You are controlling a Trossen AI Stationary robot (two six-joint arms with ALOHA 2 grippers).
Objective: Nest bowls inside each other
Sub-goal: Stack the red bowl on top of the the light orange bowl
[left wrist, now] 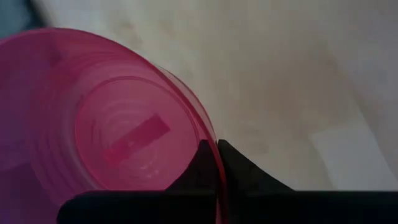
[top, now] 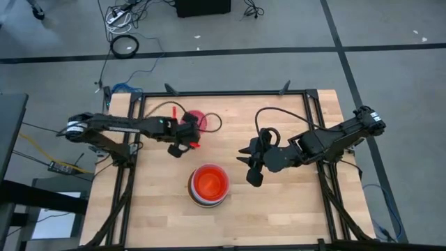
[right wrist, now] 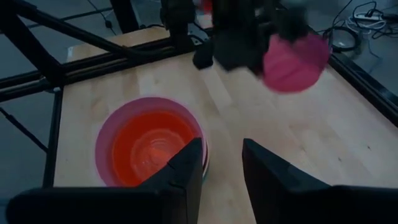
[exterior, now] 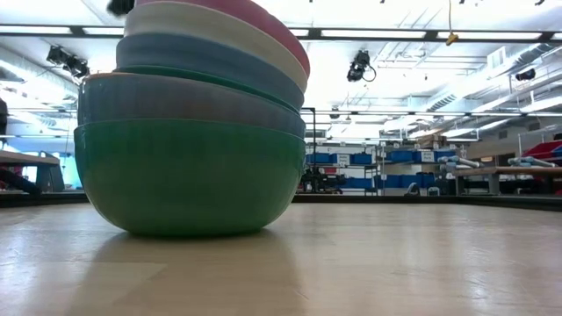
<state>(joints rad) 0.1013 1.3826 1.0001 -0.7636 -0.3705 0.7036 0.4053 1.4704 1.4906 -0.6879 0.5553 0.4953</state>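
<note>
A stack of nested bowls (top: 209,185) stands near the middle of the table. Its top bowl is orange-red (right wrist: 149,146) and sits inside a pink one. The low view shows the stack (exterior: 189,132) resting on a teal bowl with blue, white and pink rims above it. My left gripper (top: 188,132) is shut on a small pink bowl (top: 197,120) beyond the stack, toward the far left. My right gripper (top: 249,164) hangs open to the right of the stack, its fingers (right wrist: 186,165) empty. My left gripper pinches the small pink bowl's rim (left wrist: 215,148) between its two fingers, one inside the bowl and one outside. The bowl is tilted, its hollow side facing the wrist. In the right wrist view the bowl (right wrist: 295,59) looks lifted off the table.
A black cable (top: 212,122) loops over the far part of the table beside the small bowl. Black frame rails (top: 132,174) run along the table's left and right sides. Bare wood (top: 279,209) lies at the near right.
</note>
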